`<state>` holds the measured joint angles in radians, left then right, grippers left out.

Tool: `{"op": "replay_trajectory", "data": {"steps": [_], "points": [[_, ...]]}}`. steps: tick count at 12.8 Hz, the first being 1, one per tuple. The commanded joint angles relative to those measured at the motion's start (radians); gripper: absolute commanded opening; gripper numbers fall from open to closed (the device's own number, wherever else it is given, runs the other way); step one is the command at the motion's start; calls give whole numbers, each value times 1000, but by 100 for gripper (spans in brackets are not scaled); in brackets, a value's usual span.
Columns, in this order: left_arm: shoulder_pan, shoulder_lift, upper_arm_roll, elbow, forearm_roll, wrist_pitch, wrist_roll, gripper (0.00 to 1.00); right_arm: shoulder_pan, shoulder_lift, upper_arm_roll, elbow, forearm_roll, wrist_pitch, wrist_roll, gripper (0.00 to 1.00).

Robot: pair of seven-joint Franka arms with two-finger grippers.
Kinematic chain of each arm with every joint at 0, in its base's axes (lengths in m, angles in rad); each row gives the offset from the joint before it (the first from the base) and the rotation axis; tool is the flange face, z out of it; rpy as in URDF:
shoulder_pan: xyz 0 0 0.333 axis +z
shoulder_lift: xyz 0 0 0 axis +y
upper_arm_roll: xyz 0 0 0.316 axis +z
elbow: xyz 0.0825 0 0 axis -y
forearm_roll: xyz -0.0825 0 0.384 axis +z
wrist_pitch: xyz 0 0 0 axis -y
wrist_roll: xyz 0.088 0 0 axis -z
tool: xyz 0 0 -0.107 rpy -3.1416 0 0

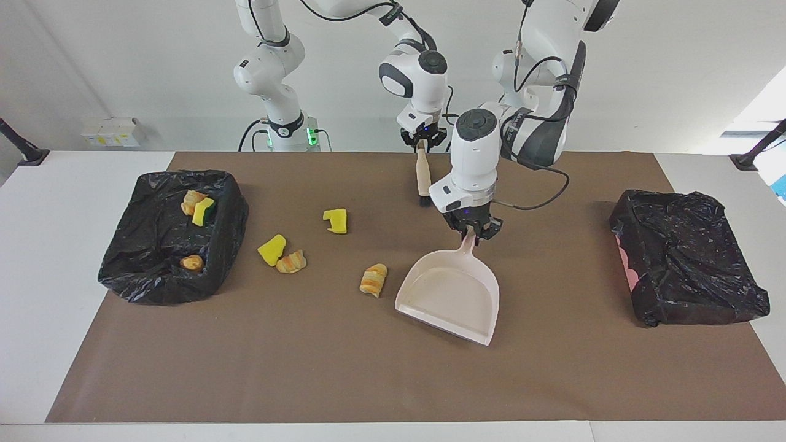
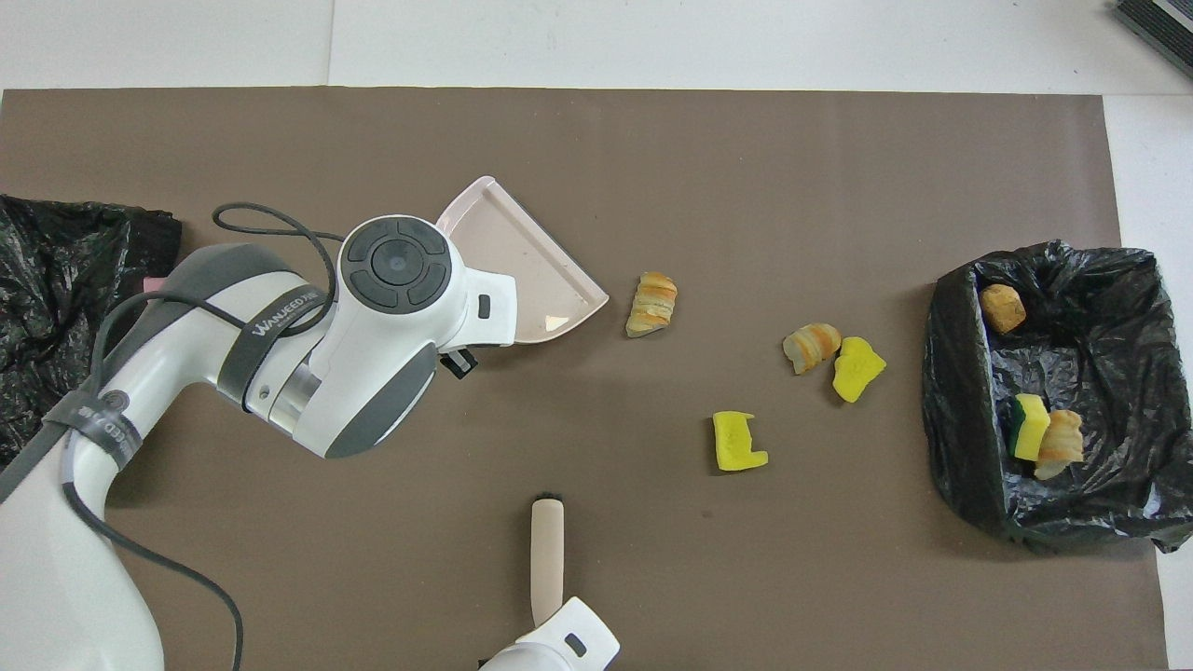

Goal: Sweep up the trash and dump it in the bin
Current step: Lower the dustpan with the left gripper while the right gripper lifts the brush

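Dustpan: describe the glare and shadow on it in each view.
Overhead view: a small bright glint sits on the dustpan floor near its open lip; the left arm covers the handle. Facing view: the dustpan shows no glint and casts a soft dark shadow on the brown mat under its raised lip.

I work in a robotics lab. My two arm bases [image 1: 288, 132] are bolted at a white surface [image 1: 55, 245]. Bare white walls [image 1: 675, 67] surround it.
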<state>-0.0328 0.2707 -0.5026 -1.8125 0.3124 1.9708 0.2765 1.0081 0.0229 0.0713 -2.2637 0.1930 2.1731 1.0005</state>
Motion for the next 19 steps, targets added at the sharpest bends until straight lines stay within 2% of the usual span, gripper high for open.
{"op": "replay_trajectory", "data": {"steps": [1,3,5,6,8,10,12,15,19], "points": [[40,-21,-2,-11,-24,-26,215,0,-81,-92,-2,10,22,-116,12,0],[57,-21,-2,-19,-24,-27,376,0,-172,-136,-4,13,13,-209,-15,0],[59,-33,-2,-37,-24,-17,450,0,-270,-164,-5,35,0,-295,-57,0],[51,-57,-7,-74,-23,-6,498,0,-326,-173,-7,50,-19,-338,-59,0],[47,-102,-8,-169,-22,101,549,0,-402,-173,-5,59,-79,-387,-43,0],[45,-110,-8,-203,-22,138,546,0,-503,-170,-5,47,-113,-429,-45,0],[45,-108,-8,-205,-22,155,547,0,-603,-160,-4,39,-159,-435,-84,0],[36,-96,-8,-217,-22,172,543,0,-761,-159,-4,1,-271,-420,-242,0],[24,-122,-11,-269,-22,210,544,0,-899,-161,-4,-74,-372,-331,-376,0]]}}
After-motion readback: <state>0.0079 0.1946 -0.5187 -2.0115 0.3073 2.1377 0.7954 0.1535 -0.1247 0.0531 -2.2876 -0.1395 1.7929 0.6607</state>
